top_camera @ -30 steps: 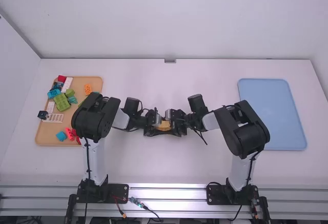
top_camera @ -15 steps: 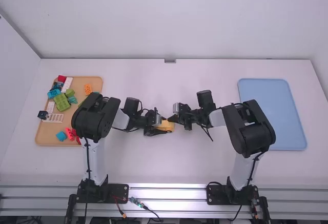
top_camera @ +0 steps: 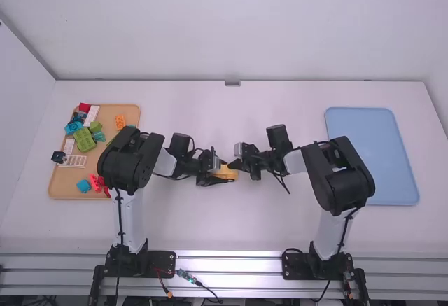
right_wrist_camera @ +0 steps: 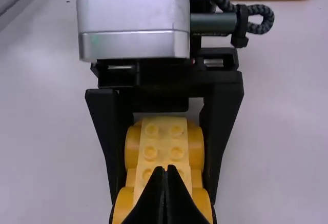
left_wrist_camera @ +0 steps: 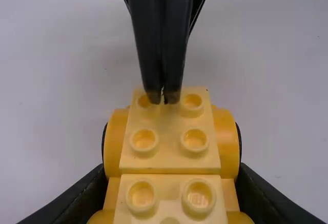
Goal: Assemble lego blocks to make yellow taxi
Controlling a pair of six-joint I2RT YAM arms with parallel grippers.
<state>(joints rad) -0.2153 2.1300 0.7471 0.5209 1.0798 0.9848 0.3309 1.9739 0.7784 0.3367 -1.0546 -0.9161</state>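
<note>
Yellow taxi (left_wrist_camera: 169,152), part-built: clasped by left end effector (top_camera: 228,171); right end effector (left_wrist_camera: 163,100), narrow, three o'clock. Probable step: seating blocks; next, level downward pressure.

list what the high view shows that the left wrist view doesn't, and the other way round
High view: a pale blue rectangular tray and a tan tray with multicoloured plastic blocks.

Left wrist view: round raised studs and the joined fingertips of the black right gripper.

Both: the yellow plastic block build, the black left gripper clasping it, and the right gripper beside it.
</note>
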